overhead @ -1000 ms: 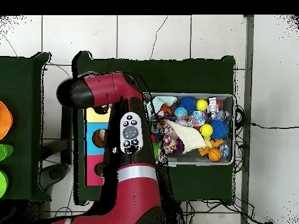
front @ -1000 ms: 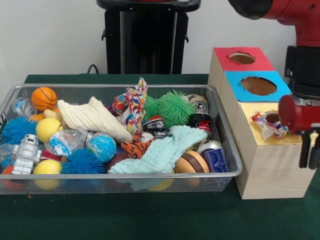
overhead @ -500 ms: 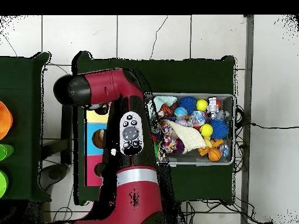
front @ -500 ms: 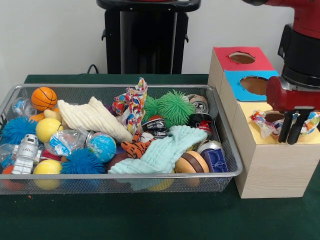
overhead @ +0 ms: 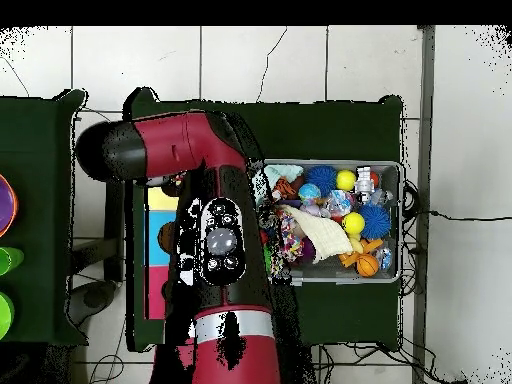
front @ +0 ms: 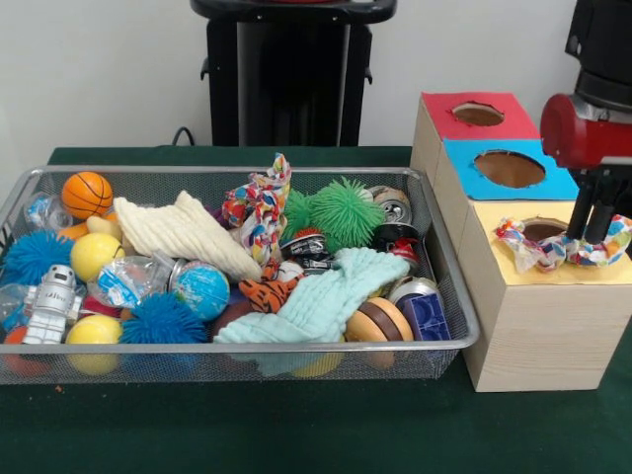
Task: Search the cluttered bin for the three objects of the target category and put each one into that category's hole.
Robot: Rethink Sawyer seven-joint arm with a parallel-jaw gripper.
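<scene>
From my front view, the cluttered bin (front: 20, 193) fills the left and middle of the table, packed with balls, cans and cloths. One of the printed rags (front: 259, 209) stands upright near its centre, at about twelve o'clock from the mint-green cloth (front: 331, 296) and just right of the plain cream cloth (front: 183, 235). I can't pick out a third rag anywhere in the pile; it may be buried, or already down the hole.

Further right stand the three boxes, with the yellow-topped hole (front: 545, 230) nearest the camera. A second printed rag (front: 558, 250) is draped across the yellow face, curling round the hole's rim from nine o'clock through six to three. To me it looks not yet through the opening. So I judge one rag nearly delivered but wanting a push, one plainly waiting in the bin, and one unaccounted for.

The gripper (front: 595, 219) hangs at the rag's right end, its dark fingers narrow and close together, tips at the fabric. Whether they pinch it or only touch it I cannot tell.

My overhead view shows the bin (overhead: 400, 225) clearly, but the red arm (overhead: 215, 250) covers most of the boxes, hiding gripper and draped rag. Only the front view shows those.
</scene>
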